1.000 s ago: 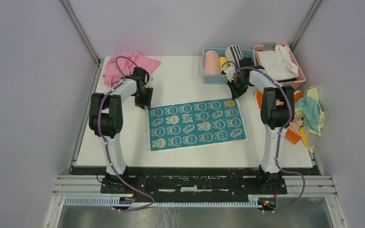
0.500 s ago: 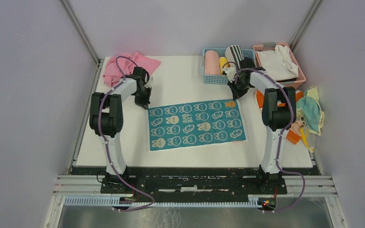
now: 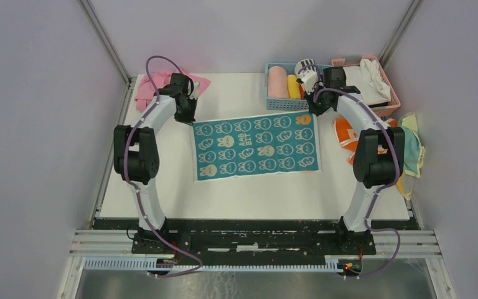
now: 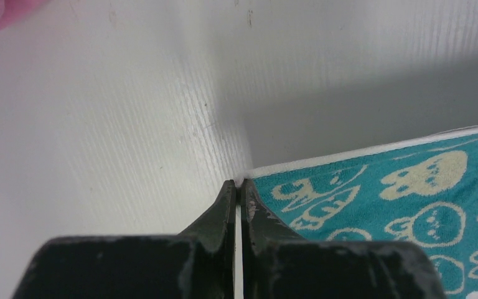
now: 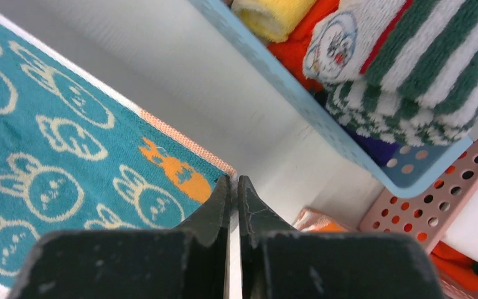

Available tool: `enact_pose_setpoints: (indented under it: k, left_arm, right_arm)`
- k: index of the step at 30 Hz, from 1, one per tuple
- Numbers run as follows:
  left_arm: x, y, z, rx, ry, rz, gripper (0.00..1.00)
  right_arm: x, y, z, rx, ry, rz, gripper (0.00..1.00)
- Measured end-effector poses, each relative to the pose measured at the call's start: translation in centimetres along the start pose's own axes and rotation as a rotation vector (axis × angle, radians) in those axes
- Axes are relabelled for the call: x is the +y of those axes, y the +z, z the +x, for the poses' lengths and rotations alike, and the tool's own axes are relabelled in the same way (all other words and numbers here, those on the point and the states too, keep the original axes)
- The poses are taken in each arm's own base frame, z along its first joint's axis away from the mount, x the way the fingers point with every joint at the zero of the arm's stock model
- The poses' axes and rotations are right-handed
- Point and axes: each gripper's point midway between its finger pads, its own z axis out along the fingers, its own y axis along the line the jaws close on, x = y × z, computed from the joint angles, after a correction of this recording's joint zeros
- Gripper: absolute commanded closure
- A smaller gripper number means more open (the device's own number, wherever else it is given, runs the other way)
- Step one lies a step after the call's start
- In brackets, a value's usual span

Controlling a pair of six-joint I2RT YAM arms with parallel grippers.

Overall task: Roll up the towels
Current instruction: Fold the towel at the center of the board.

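A teal towel (image 3: 255, 146) with pale bunny prints lies spread flat in the middle of the white table. My left gripper (image 3: 190, 119) is shut on its far left corner; in the left wrist view the white hem (image 4: 323, 161) runs right into the pinched tips of the left gripper (image 4: 237, 184). My right gripper (image 3: 315, 112) is shut on the far right corner beside the orange bunny print (image 5: 175, 171), where the right gripper (image 5: 231, 179) nips the edge of the towel (image 5: 50, 156). The cloth is stretched between the two grippers.
A blue basket (image 3: 280, 104) with rolled towels stands just beyond the right gripper, with a pink basket (image 3: 391, 96) beside it. A pink cloth (image 3: 152, 87) lies at the far left. An orange towel (image 3: 345, 132) and teal-and-yellow towels (image 3: 412, 148) lie at the right edge.
The left gripper has shut on the towel's corner. Both arms have reached farther from the bases, drawing the towel's far edge toward the baskets and straightening it.
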Motion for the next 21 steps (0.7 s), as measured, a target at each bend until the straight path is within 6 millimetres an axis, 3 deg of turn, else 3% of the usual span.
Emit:
enact_pose_setpoints:
  k: [5, 10, 14, 21]
  left_arm:
    - [-0.1, -1.9, 1.5, -0.021, 0.004, -0.009, 0.97]
    - [-0.5, -5.1, 2.7, -0.084, 0.010, -0.006, 0.97]
    - [-0.9, -7.2, 3.5, -0.131, 0.015, -0.002, 0.97]
    - [-1.4, -8.9, 3.6, -0.178, 0.031, -0.010, 0.97]
  right_arm:
    - [1.4, -1.5, 1.8, 0.009, -0.034, -0.002, 0.99]
    - [3.4, -3.2, 4.1, 0.039, -0.062, -0.028, 0.99]
    - [4.0, -5.1, 4.2, 0.010, -0.069, -0.011, 0.99]
    - [3.8, -7.8, 3.0, -0.099, -0.103, 0.075, 0.99]
